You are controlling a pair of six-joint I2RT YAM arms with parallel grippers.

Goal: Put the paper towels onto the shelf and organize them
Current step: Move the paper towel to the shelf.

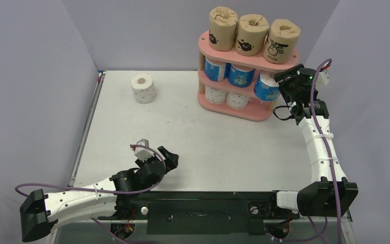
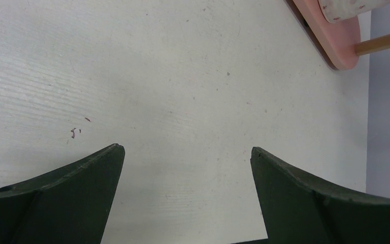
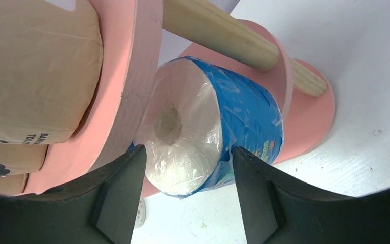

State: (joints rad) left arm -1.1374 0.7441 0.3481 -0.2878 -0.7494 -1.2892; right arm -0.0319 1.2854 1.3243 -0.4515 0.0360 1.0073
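Note:
The pink shelf (image 1: 244, 113) stands at the back right. Three brown paper towels (image 1: 252, 34) stand on its top board, blue ones (image 1: 241, 76) on the middle board and two white dotted ones (image 1: 216, 95) on the bottom board. One more white dotted roll (image 1: 143, 88) stands alone at the back left. My right gripper (image 3: 188, 150) is at the shelf's right end, its fingertips pressed on both sides of the near end of a tilted blue roll (image 3: 244, 112) on the middle board. My left gripper (image 2: 187, 148) hangs open and empty over bare table near the front.
The shelf's bottom board (image 2: 335, 46) and a white roll (image 2: 345, 7) show at the top right of the left wrist view. A wooden post (image 3: 218, 35) crosses just above the blue roll. Grey walls close in the table on the left, back and right.

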